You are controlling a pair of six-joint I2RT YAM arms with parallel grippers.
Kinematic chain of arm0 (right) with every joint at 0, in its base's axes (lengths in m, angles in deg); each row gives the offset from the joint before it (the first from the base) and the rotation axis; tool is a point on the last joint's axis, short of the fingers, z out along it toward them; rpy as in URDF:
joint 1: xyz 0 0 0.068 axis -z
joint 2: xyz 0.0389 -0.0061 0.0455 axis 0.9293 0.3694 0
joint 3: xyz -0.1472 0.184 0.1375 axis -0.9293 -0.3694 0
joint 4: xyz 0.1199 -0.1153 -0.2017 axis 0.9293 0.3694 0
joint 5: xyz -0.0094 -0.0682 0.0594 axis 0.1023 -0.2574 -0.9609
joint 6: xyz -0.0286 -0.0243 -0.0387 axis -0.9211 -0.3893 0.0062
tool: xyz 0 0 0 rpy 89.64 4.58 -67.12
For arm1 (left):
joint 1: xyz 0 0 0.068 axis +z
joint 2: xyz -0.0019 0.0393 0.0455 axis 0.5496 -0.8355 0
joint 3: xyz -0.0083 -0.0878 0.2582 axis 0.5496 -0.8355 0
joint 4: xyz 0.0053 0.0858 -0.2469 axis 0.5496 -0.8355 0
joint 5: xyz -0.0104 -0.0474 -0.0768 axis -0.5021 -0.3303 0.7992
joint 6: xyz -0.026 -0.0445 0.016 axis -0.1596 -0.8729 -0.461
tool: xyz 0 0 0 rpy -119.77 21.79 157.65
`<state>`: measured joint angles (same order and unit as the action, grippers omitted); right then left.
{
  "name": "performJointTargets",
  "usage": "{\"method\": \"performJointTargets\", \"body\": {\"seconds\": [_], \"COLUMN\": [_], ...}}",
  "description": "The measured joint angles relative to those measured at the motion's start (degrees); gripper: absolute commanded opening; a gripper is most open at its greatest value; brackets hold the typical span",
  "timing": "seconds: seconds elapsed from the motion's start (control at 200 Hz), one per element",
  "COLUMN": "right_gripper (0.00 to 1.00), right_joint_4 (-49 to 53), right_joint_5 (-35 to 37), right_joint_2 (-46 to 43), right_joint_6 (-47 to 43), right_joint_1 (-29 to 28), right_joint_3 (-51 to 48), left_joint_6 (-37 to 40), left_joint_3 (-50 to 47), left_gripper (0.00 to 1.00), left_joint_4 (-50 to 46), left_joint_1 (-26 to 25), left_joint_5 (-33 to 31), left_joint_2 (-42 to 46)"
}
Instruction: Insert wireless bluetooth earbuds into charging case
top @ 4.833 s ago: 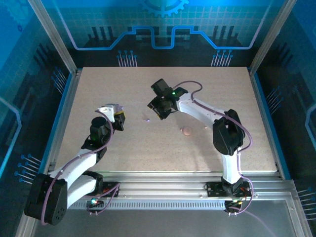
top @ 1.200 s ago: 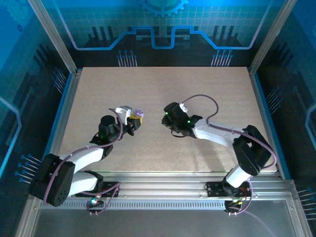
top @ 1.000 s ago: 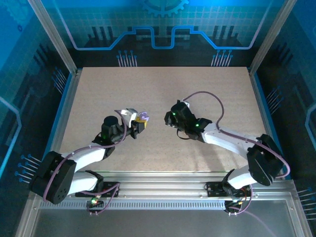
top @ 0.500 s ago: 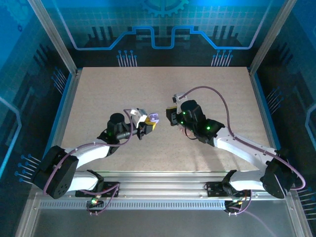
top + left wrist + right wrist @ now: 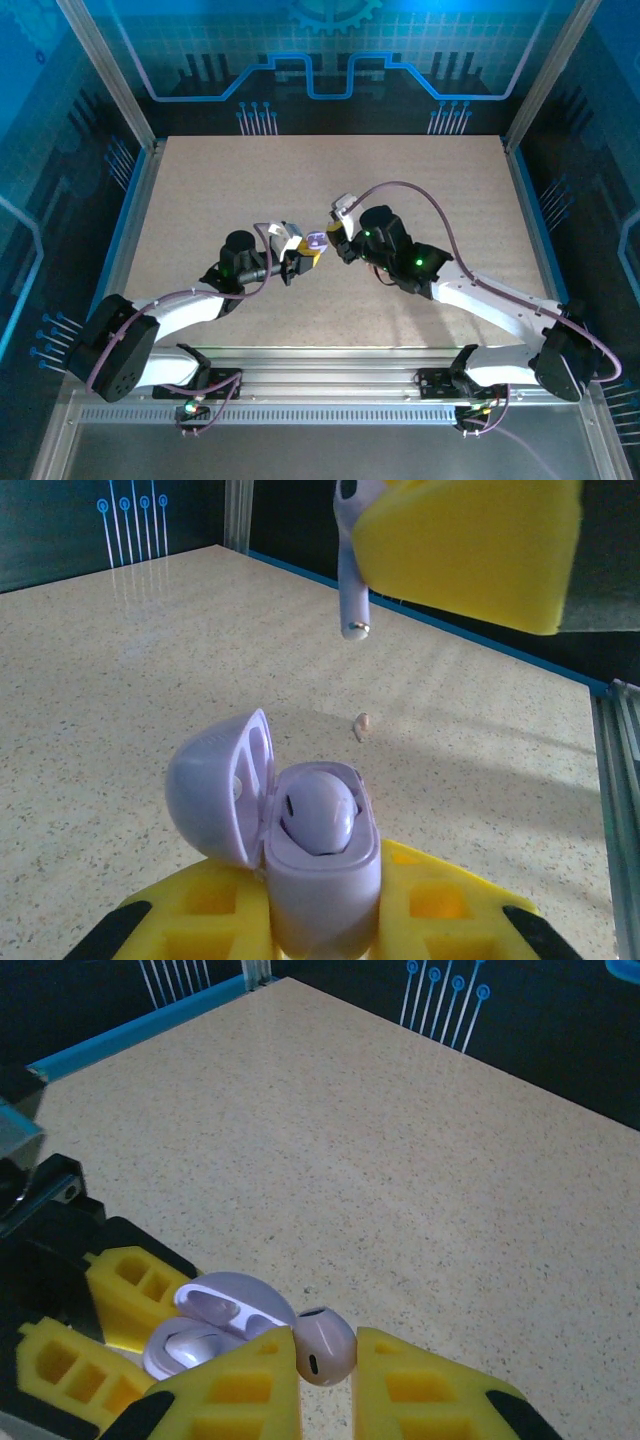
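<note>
My left gripper (image 5: 303, 254) is shut on the lavender charging case (image 5: 322, 898), held upright off the table between its yellow fingers (image 5: 190, 910). The case's lid (image 5: 212, 785) stands open to the left, and one earbud (image 5: 320, 813) sits in the case. My right gripper (image 5: 325, 1365) is shut on a second pale lilac earbud (image 5: 324, 1344). It hangs just above and beside the open case (image 5: 205, 1328). In the left wrist view that earbud's stem (image 5: 351, 585) points down from the right gripper's yellow pad (image 5: 470, 550), above the case. In the top view the case (image 5: 316, 241) lies between both grippers.
A small pinkish piece (image 5: 362, 723) lies on the speckled tabletop (image 5: 420, 190) beyond the case. Blue rails and an aluminium frame (image 5: 135, 215) border the table. Both arms meet near the table's middle, with open surface behind and to either side.
The two grippers have come together at the table's middle. The left one carried the open case rightwards. The right one brought its earbud up, close over the case.
</note>
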<state>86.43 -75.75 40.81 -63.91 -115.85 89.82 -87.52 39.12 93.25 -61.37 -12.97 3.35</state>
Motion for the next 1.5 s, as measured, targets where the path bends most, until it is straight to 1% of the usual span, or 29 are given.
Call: {"method": "performJointTargets", "body": {"seconds": [0.205, 0.6, 1.296, 1.396, 1.501], "right_gripper": [0.16, 0.17, 0.16, 0.17, 0.21], "right_joint_4": [0.1, 0.1, 0.1, 0.3, 0.6], "right_joint_5": [0.1, 1.0, 2.2, 2.2, 1.9], "right_joint_2": [0.0, 0.4, 2.3, 2.3, 2.3], "right_joint_6": [-2.6, -5.9, -9.4, -10.0, -10.6], "right_joint_1": [-1.9, -2.7, -3.8, -3.8, -3.8], "right_joint_3": [0.5, 0.5, 0.6, 0.7, 0.8], "left_joint_6": [0.0, -1.5, -1.5, -1.5, -1.5], "left_joint_3": [0.0, 0.0, 0.3, 0.4, 0.4], "left_gripper": [0.17, 0.17, 0.17, 0.18, 0.18], "left_joint_4": [0.5, 1.3, 1.8, 1.7, 1.6], "left_joint_1": [0.0, 0.0, -0.3, -0.3, -0.3], "left_joint_5": [0.0, 0.1, 0.1, 0.1, 0.1], "left_joint_2": [0.0, 0.9, 2.3, 2.3, 2.3]}}
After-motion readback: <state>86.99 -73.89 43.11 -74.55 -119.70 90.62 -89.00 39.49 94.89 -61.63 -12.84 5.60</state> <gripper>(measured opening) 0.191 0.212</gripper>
